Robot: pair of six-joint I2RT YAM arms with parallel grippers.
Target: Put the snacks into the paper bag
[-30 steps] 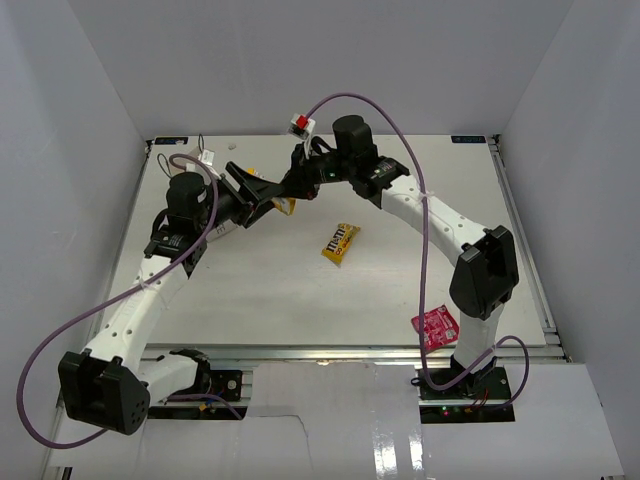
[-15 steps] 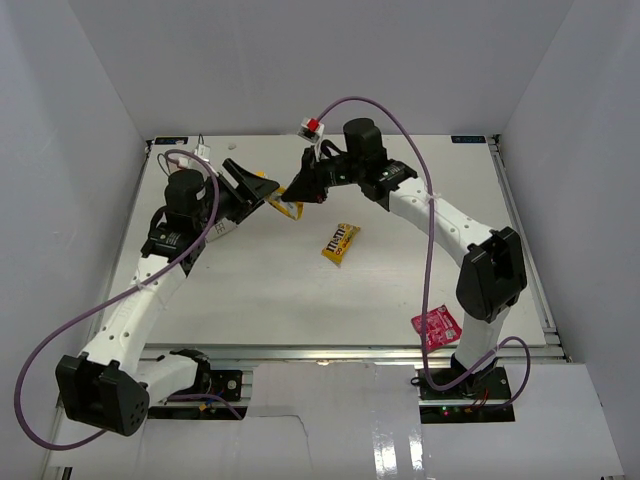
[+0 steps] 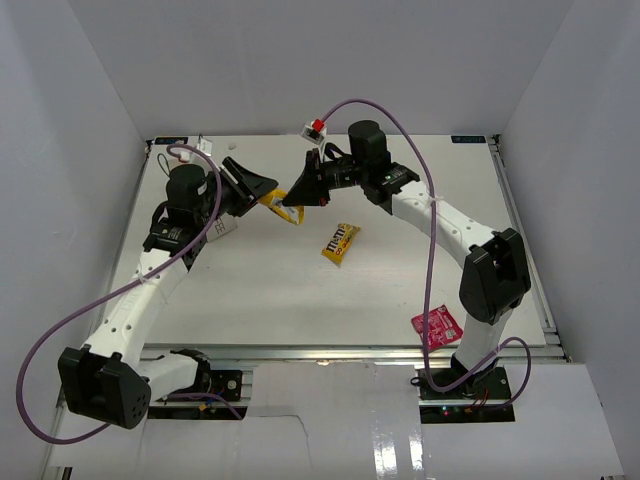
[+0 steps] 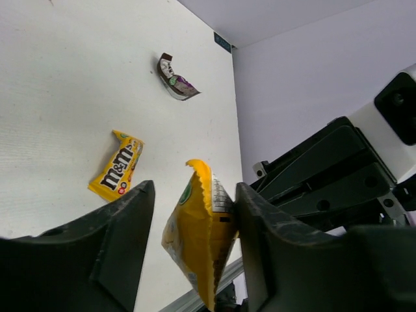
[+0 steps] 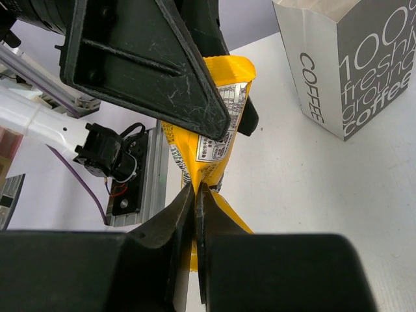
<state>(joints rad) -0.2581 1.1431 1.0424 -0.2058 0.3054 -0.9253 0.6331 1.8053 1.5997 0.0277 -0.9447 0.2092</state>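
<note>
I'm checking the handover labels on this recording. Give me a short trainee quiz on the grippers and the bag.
1. True or false: the right gripper is shut on a yellow packet.
2. The left gripper is: A) open, with a finger on either side of that packet; B) shut on it; C) out of view.
3. Fill in: the word printed down the lighter side of the paper bag is ____.

Key: 1 true; 2 A; 3 COFFEE.
</note>
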